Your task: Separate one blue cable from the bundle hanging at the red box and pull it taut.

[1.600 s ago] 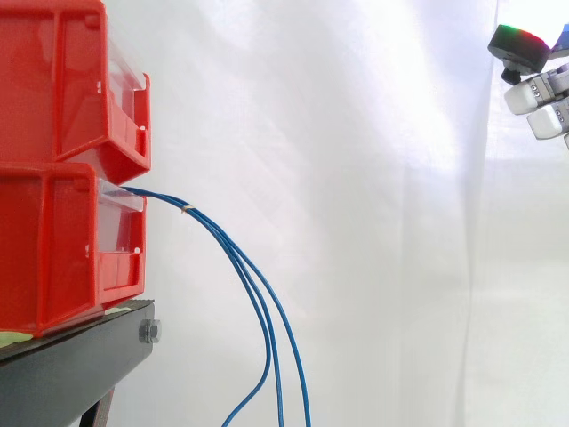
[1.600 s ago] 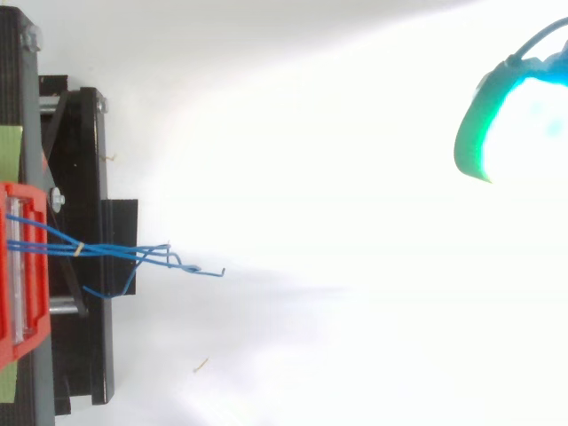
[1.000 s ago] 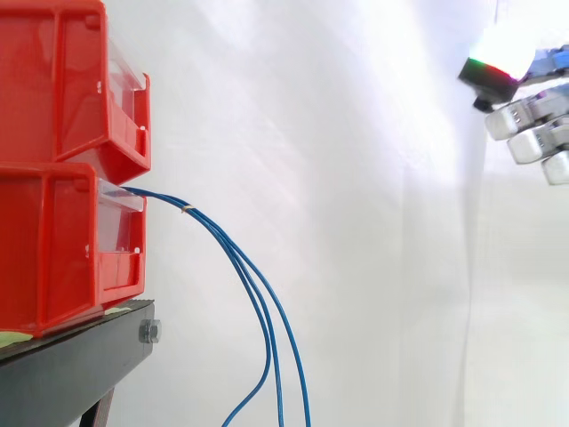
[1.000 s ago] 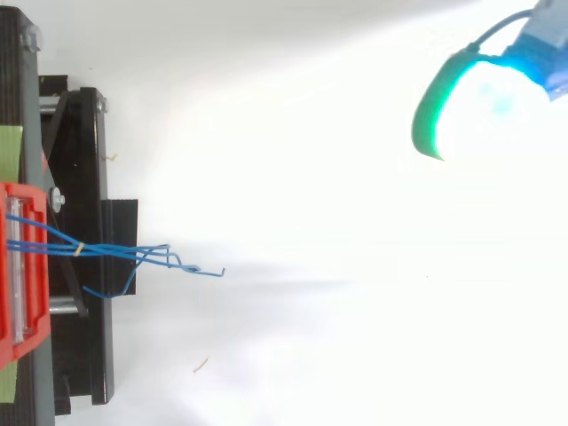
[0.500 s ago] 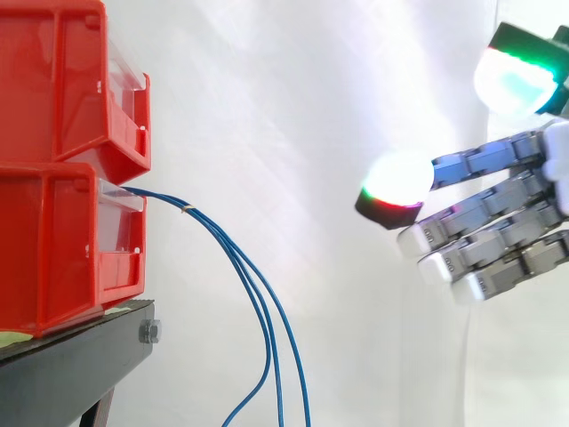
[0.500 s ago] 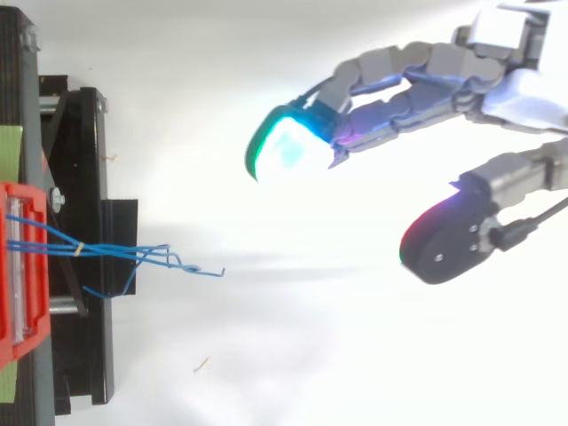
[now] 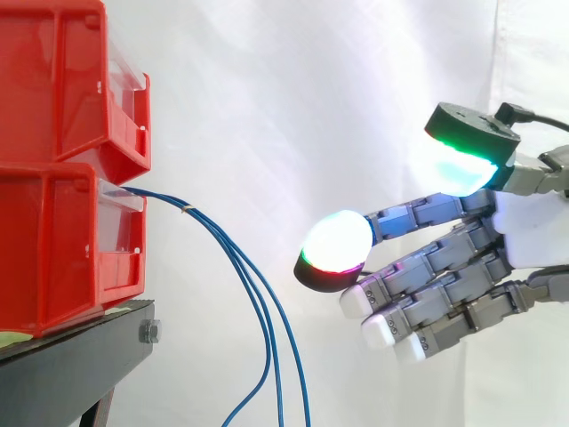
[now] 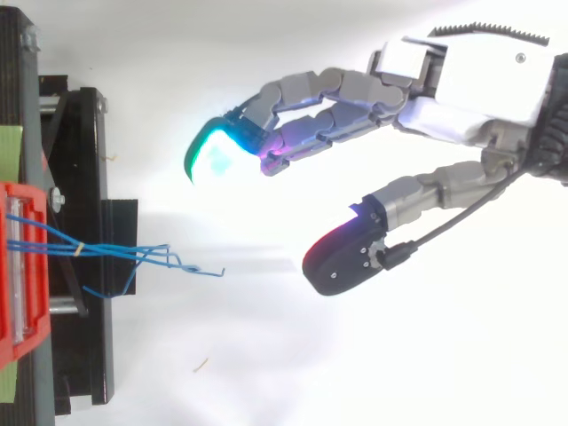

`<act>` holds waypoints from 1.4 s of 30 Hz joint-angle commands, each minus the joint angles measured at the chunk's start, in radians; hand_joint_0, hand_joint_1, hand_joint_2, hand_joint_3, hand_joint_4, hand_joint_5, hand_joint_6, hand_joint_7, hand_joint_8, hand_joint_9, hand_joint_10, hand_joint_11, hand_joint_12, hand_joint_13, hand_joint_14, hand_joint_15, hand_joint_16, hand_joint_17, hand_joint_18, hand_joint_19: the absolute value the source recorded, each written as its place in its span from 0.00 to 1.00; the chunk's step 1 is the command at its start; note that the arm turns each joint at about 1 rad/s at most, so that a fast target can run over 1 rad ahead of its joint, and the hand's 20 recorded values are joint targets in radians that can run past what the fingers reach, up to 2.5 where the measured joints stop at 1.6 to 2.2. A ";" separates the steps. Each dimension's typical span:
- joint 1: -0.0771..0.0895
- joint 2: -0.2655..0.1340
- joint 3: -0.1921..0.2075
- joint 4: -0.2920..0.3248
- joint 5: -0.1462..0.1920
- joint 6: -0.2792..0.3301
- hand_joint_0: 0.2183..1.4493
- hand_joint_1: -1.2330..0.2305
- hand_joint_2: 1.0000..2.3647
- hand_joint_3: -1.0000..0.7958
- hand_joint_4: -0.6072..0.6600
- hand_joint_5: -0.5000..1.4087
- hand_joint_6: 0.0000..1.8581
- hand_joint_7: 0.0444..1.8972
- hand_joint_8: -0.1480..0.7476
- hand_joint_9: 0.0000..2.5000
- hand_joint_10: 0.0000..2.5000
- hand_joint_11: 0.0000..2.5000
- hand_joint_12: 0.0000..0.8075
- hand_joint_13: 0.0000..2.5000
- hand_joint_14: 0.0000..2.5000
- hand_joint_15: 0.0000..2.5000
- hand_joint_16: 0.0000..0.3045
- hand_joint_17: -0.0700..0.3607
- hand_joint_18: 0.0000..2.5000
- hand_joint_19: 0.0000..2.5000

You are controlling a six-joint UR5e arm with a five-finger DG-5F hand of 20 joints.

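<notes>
Side view first: the hand [image 7: 524, 236] is hovering to the right of the work, fingers stretched almost straight toward the left and thumb lifted above them, so it is standing open and holding nothing. Its glowing fingertips [image 7: 336, 242] are sitting near the blue cables [image 7: 258, 294] without touching them, and a clear gap is showing between. The cables are coming out of the lower red box [image 7: 53, 240], gathered by a small tie [image 7: 188, 210] just outside its front, then fanning into separate strands and drooping slack past the black stand [image 7: 80, 360].

Top view now: the fingers and the thumb [image 8: 342, 257] are splaying apart like an open pincer, and its mouth is facing the loose ends of the cables, which are curling just beyond the stand's edge.

By my reading this is the approach step, with no strand singled out yet. The next move is calling for closing that gap, pinching one strand alone below the tie where they are spreading, then drawing it away from the box until it is straightening
</notes>
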 commanded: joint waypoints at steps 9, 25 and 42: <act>0.007 -0.042 0.012 0.025 0.062 -0.106 0.26 0.32 0.00 0.28 0.60 0.16 0.27 0.39 0.39 0.24 0.00 0.05 0.36 0.25 0.00 0.09 0.11 0.34 0.20 0.08; 0.001 -0.201 0.138 0.032 0.053 -0.051 0.25 0.34 0.00 0.28 0.61 0.16 0.27 0.39 0.40 0.24 0.00 0.06 0.36 0.25 0.00 0.09 0.11 0.34 0.20 0.08; 0.000 -0.230 0.170 0.130 -0.081 0.079 0.22 0.40 0.00 0.28 0.65 0.17 0.27 0.42 0.43 0.26 0.00 0.07 0.38 0.26 0.00 0.10 0.12 0.36 0.20 0.09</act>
